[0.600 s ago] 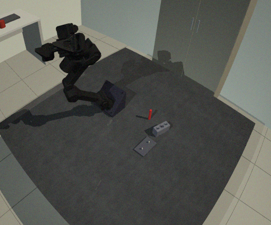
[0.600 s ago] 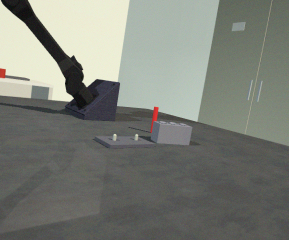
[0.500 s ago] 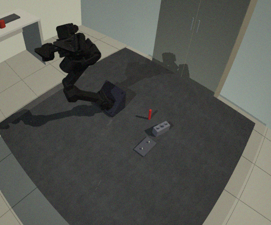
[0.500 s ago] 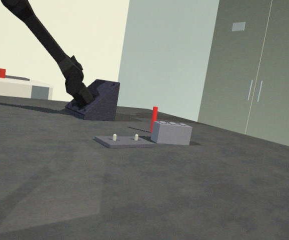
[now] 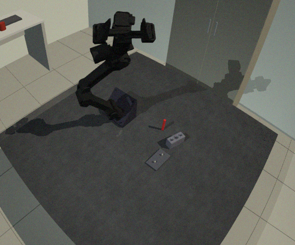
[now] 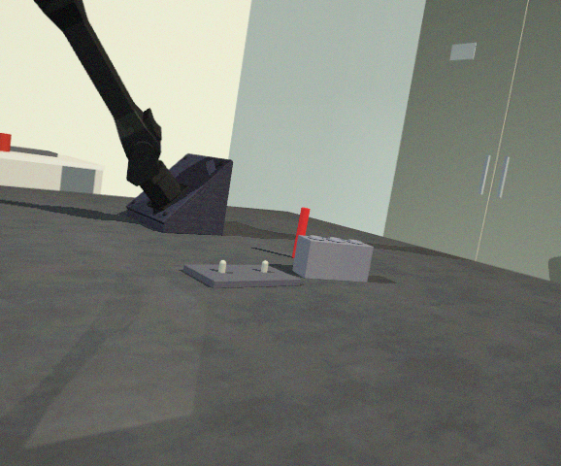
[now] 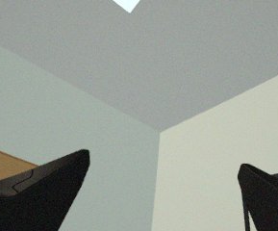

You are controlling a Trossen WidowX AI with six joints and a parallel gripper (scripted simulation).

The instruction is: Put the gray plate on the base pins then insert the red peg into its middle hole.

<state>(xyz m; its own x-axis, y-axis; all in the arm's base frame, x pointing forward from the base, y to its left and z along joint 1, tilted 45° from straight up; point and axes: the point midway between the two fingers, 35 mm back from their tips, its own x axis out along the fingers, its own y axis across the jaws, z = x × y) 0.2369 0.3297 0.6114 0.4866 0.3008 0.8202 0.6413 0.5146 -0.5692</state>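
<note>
With the arm reared up high over its mount, I've got the gripper [image 5: 123,28] spread wide, holding nothing, fingertips framing only walls and ceiling. Down on the mat [image 5: 89,184], the gray plate [image 5: 175,139] sits just beside the base [image 5: 157,159], perhaps touching its edge. The red peg [image 5: 164,124] stands upright near the plate, open mat all around.

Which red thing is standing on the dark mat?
The thin red peg, upright beside the gray plate. The other, a stubby red cylinder, sits on the white desk.
</note>
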